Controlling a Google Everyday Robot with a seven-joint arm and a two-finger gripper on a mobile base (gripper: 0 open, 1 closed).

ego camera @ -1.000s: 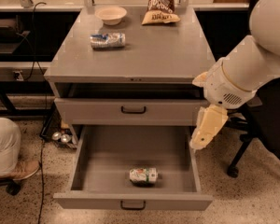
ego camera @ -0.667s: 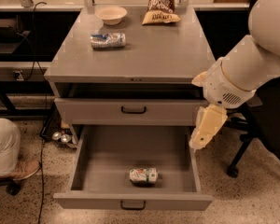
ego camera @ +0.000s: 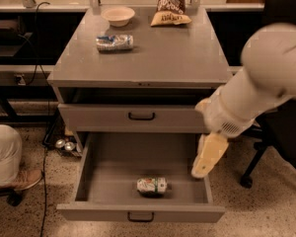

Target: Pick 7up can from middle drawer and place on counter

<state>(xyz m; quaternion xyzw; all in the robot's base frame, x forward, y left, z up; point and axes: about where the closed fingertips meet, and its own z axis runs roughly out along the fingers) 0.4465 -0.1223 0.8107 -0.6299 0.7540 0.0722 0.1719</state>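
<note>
The reach is in hand: the gripper (ego camera: 203,164) is hanging over the drawer's (ego camera: 187,214) right side, and it is wide open. The can (ego camera: 152,185) is lying sideways at the drawer's front middle. The next move is likely calling for a shift left and down onto the can.

The middle drawer (ego camera: 140,212) stands open at lower centre, with the 7up can (ego camera: 151,185) lying on its side inside, near the front wall. The gripper (ego camera: 207,157) hangs over the drawer's right edge, apart from the can. On the counter (ego camera: 158,63) above, a second can (ego camera: 114,42) lies left, a bowl (ego camera: 118,15) behind it, and a snack bag (ego camera: 171,6) at rear centre-right.
</note>
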